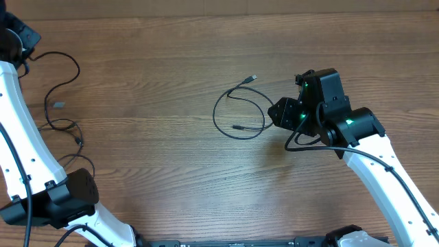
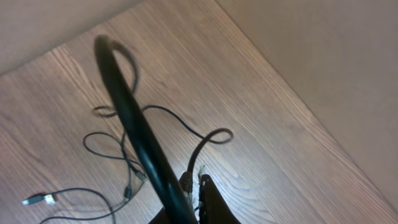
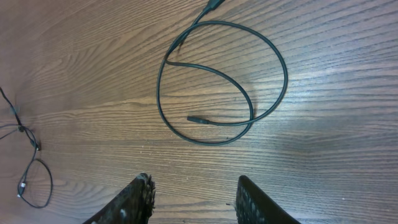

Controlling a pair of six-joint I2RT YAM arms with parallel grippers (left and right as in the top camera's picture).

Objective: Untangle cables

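Black cable loop [image 3: 285,78], prob light & floppy, grab nr plug [image 3: 196,118]; right gripper [image 3: 196,205] half-open, empty; left gripper [image 2: 196,186] pinches 2nd cable [image 2: 134,124].

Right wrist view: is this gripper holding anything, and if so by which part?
Nothing is held. The right gripper is open, with only bare table between its fingers; the looped cable lies ahead of it, untouched.

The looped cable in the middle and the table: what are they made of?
The looped cable looks like a thin cord in a smooth black plastic or rubber jacket, bending in soft curves. The table shows brown wood grain, matte; solid wood or laminate, I cannot tell.
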